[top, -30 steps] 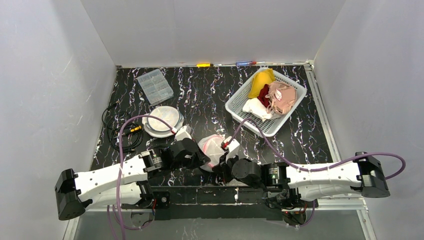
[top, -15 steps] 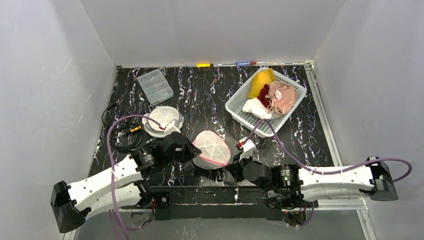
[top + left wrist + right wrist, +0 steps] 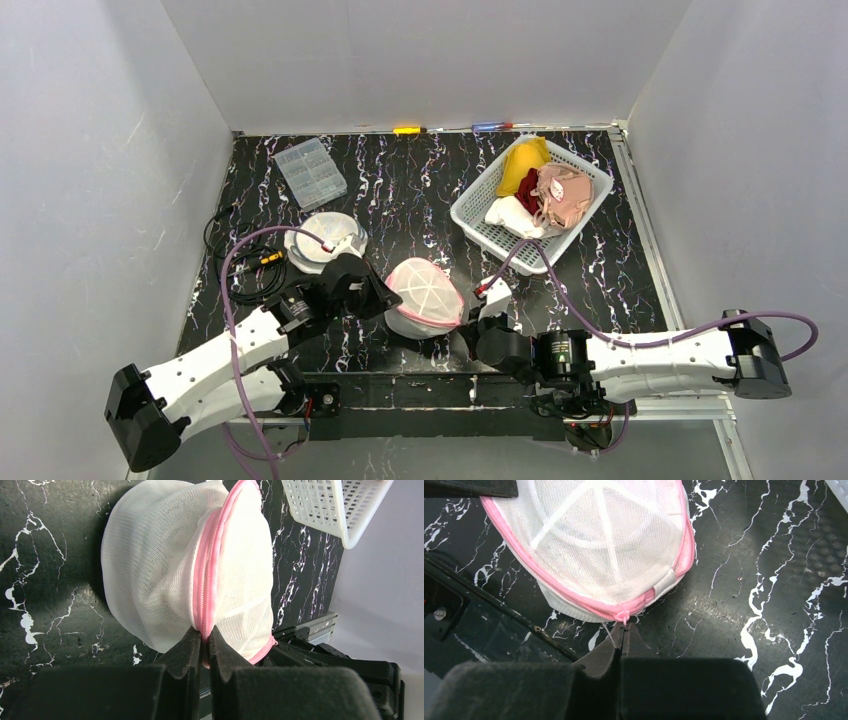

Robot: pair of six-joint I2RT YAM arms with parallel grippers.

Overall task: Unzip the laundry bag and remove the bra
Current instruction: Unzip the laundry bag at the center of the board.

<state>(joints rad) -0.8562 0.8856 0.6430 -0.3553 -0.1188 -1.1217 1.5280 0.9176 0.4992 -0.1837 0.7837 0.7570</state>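
The laundry bag (image 3: 425, 296) is a white mesh dome with a pink zipper (image 3: 206, 580) around its rim, lying on the black marbled table near the front edge. My left gripper (image 3: 384, 301) is shut on the zipper seam at the bag's left side, as the left wrist view (image 3: 205, 633) shows. My right gripper (image 3: 470, 322) is shut at the bag's right side on the pink zipper pull (image 3: 624, 616), its tips (image 3: 625, 629) pinched together. The zipper looks closed along its visible length. The mesh hides the bra; I cannot make it out.
A white basket (image 3: 462, 205) with yellow, red, white and pink clothes stands at the back right. A clear plastic box (image 3: 310, 172), stacked white mesh laundry bags and a coiled black cable (image 3: 245, 265) are on the left. Pens (image 3: 408, 130) lie at the far edge.
The bag, bunched between the grippers a second ago, now lies spread out as a dome. My left gripper has drawn back to the left and my right gripper has shifted right, both still holding.
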